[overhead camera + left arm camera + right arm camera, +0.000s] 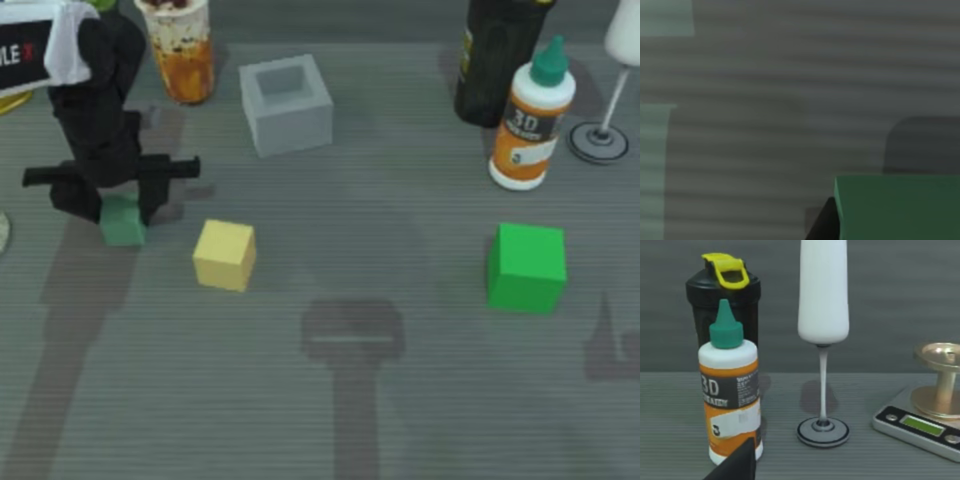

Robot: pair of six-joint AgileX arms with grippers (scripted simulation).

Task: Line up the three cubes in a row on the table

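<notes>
My left gripper (121, 206) hangs at the table's (330, 420) back left, shut on the small teal-green cube (125, 232). In the left wrist view that cube (900, 210) fills the near corner with one black finger (822, 222) against its side. Whether the cube rests on the table I cannot tell. The pale yellow cube (224, 254) lies just to its right. The larger bright green cube (526, 266) sits alone far right. My right arm is outside the top view; only one finger (742, 460) shows in its wrist view, set wide.
A grey hollow block (286, 103) stands behind the yellow cube, a filled cup (182, 45) to its left. At the back right are a black shaker bottle (497, 55), a glue bottle (530, 120) and a wine glass (600, 140). A scale (920, 425) sits beyond.
</notes>
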